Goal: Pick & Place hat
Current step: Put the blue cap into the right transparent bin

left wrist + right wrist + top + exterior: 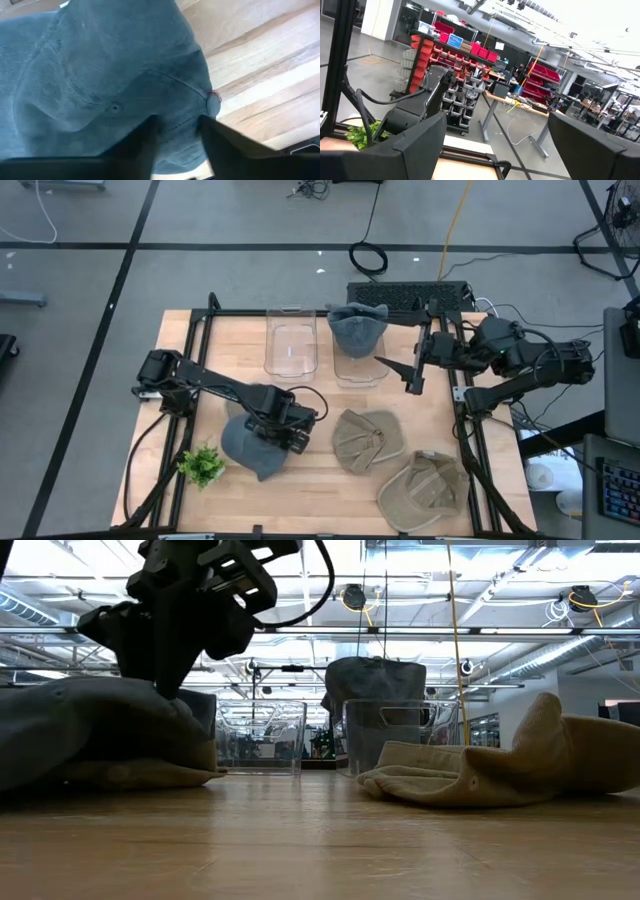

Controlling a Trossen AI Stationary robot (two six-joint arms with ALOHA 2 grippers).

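Note:
A blue-grey corduroy hat (250,445) lies on the wooden table near its front left, resting on its brim and underside; the low view shows it slumped over a tan hat. My left gripper (292,428) stands over its right part, closing on the cloth (179,132). A second blue-grey hat (357,328) sits in the right clear bin (360,370). My right gripper (398,375) hangs open in the air beside that bin, with nothing between its fingers (495,145). My left gripper is closing on a ridge of the hat's crown cloth (179,120) between its two fingers (150,140), close to the small red tag (214,95). The fingers come steeply from above, pointing down. The hat lies slack over the tan hat; how many layers will be caught I cannot tell.
An empty clear bin (290,340) stands left of the filled one. Two tan hats (368,438) (425,488) lie at the front right. A small green plant (202,465) sits at the front left, next to the blue-grey hat there. A black frame rims the table.

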